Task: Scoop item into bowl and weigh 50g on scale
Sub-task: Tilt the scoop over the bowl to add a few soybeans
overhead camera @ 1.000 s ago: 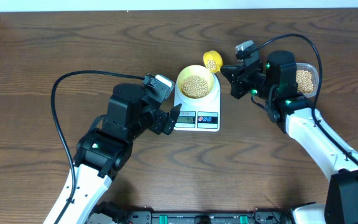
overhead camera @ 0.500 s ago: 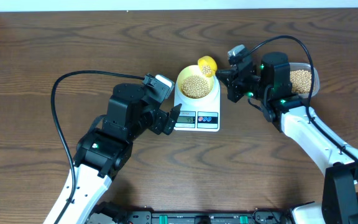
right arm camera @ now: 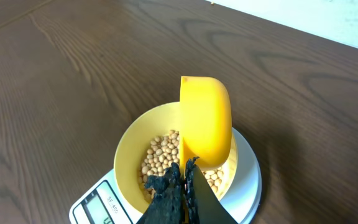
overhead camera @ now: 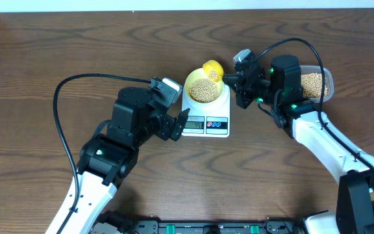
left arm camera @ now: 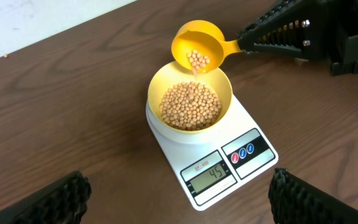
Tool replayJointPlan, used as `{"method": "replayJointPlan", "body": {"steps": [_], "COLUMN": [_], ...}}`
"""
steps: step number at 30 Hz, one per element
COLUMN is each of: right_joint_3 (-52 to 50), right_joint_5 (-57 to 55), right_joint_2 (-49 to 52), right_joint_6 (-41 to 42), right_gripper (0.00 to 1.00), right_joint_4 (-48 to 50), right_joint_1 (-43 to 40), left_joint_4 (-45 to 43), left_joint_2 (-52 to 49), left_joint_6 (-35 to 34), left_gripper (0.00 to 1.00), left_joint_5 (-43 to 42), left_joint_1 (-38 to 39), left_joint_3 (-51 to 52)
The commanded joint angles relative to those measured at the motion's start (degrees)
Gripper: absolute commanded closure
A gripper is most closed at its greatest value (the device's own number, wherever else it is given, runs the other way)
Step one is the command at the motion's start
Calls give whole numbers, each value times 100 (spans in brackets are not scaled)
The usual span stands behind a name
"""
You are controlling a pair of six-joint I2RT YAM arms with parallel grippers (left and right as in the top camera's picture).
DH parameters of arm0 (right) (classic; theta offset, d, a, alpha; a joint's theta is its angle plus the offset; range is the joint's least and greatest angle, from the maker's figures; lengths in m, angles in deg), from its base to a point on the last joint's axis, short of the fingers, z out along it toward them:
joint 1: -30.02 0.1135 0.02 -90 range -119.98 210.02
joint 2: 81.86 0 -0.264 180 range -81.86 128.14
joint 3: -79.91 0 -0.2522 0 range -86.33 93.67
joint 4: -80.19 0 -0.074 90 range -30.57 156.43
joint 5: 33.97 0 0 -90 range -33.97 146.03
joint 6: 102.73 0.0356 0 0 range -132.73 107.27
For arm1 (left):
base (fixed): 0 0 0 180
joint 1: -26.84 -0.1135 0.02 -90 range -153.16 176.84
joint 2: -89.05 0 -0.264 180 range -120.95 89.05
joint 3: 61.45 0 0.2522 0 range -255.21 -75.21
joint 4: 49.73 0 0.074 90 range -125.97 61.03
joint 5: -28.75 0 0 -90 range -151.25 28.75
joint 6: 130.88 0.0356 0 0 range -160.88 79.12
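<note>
Toward the middle of the desk's far edge, holds the yellow scoop (left arm camera: 194, 46) tipped over the far rim of the pale yellow bowl (left arm camera: 157, 93), right gripper (right arm camera: 182, 174) clamped shut on the scoop's handle. Carries only a few soybeans (left arm camera: 197, 60) at the scoop's lip, above the heap already in the bowl. Touching the rim or just clear of it: cannot tell. Bowl seated on the white kitchen scale (left arm camera: 253, 127). Reads what looks like 45 on the display (left arm camera: 215, 175), just short of target.

Could overshoot by tipping further and dumping every remaining bean at once. Could scatter strays too, with the lip so close to the rim and round beans apt to bounce onto the scale or roll across the desk. Could falsify the reading by resting the scoop on the bowl.

Waits with jaws spread wide and empty beside the scale's near left corner, left gripper (overhead camera: 178, 123); too high to shift the scale with a small nudge from there. Spare beans in the clear tub (overhead camera: 330, 83) toward the far right.
</note>
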Motion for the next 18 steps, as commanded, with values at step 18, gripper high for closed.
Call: {"method": "replayJointPlan", "body": {"steps": [18], "right_joint_3": [31], "right_joint_5": [55], "right_joint_2": [11], "right_joint_6": [-216], "right_gripper": [99], "right_joint_4": [22], "right_joint_1": [39], "left_joint_4": [0], "left_joint_2": [31], "left_joint_6": [-33], "left_gripper": [6], "left_joint_5": [13], "left_joint_1": [-15], "left_joint_3": [22]}}
